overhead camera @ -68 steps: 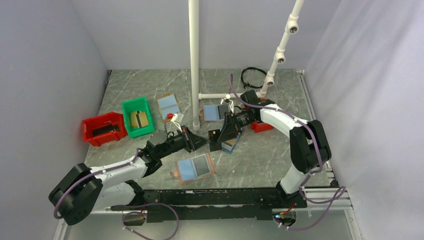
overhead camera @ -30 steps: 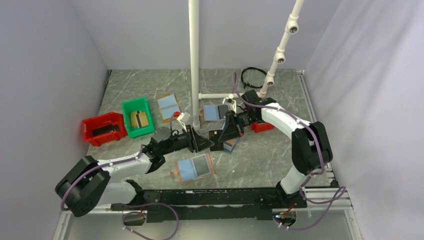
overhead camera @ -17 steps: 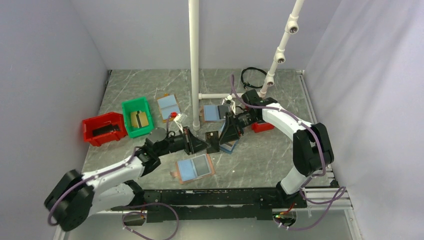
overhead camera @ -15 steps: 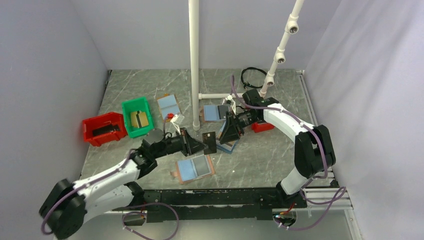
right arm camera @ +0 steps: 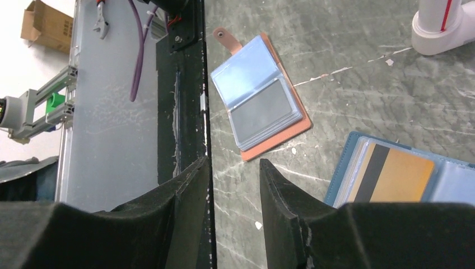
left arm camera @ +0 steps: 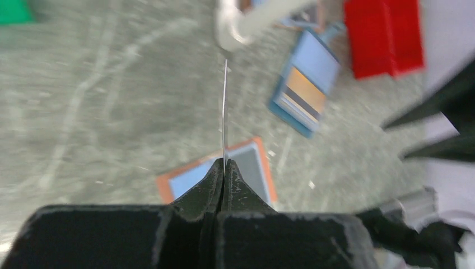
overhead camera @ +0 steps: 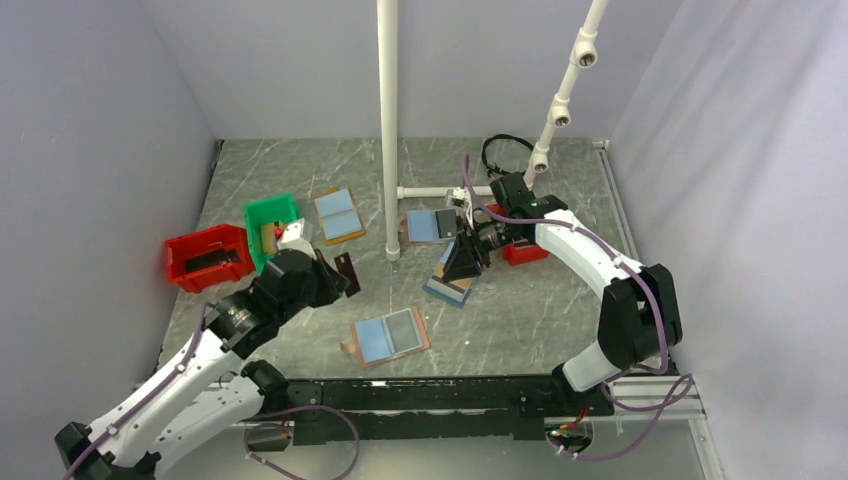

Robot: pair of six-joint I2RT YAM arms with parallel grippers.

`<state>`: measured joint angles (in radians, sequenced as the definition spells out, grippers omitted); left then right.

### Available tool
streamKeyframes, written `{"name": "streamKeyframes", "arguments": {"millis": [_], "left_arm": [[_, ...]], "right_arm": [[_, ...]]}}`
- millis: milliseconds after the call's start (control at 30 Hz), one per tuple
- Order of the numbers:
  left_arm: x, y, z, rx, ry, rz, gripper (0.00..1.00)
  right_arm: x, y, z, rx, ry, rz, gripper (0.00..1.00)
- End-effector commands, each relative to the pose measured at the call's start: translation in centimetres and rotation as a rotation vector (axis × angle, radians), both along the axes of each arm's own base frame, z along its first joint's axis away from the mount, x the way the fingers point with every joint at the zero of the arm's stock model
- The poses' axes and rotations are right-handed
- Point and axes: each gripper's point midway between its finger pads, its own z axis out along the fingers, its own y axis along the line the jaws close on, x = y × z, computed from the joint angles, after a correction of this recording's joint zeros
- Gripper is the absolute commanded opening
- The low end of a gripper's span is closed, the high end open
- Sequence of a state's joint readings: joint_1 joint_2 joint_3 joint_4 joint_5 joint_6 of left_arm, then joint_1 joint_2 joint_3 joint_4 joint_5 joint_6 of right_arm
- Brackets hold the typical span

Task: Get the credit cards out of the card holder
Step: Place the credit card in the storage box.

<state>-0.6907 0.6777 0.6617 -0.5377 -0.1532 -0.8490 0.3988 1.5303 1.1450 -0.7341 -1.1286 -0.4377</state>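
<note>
Three bins stand on the table (overhead camera: 520,310): one red bin (overhead camera: 205,257) and one green bin (overhead camera: 272,215) at the left, and a second red one (overhead camera: 522,253) further right. By the green bin, the left gripper (left arm camera: 224,168) pinches one dark credit card (overhead camera: 347,273) (a thin edge-on line in its wrist view). Four holders lie open. The card holder (overhead camera: 390,335) lies flat near the front, showing one grey card (right arm camera: 263,109). The right gripper (right arm camera: 235,174) hovers over the navy holder (overhead camera: 447,287), fingers moderately apart and empty.
</note>
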Motion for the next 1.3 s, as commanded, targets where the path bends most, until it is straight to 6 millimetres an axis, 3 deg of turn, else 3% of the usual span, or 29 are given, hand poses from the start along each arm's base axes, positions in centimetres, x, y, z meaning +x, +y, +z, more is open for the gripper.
{"name": "streamKeyframes", "arguments": {"millis": [0,233,433,567,833,1067,1267], "left_arm": [[2.6,6.0,-0.4,0.225,0.039,0.233,0.0],[8.6,12.3,2.9,0.087,0.004,0.515,0.0],[12.4,17.7,4.9,0.037,0.009,0.787,0.0],[13.2,22.3,3.6,0.026,0.081,0.989,0.0],[13.7,28.8,1.1,-0.135,0.056,1.215,0.0],[14.1,31.6,-1.1,-0.204,0.085,1.257,0.0],[14.5,32.6,-2.3,-0.238,0.112,1.255,0.0]], "right_arm": [[0.4,0.1,0.6,0.017,-0.048,-0.001,0.41],[0.2,0.1,0.6,0.019,-0.045,0.002,0.41],[0.0,0.1,0.7,0.024,-0.048,0.009,0.4],[-0.1,0.0,0.8,0.027,-0.048,0.023,0.4],[-0.2,-0.1,-0.1,0.012,-0.034,0.036,0.4],[-0.1,-0.2,-1.4,-0.014,-0.01,0.045,0.39],[-0.1,-0.2,-1.8,-0.017,-0.001,0.051,0.39]]}}
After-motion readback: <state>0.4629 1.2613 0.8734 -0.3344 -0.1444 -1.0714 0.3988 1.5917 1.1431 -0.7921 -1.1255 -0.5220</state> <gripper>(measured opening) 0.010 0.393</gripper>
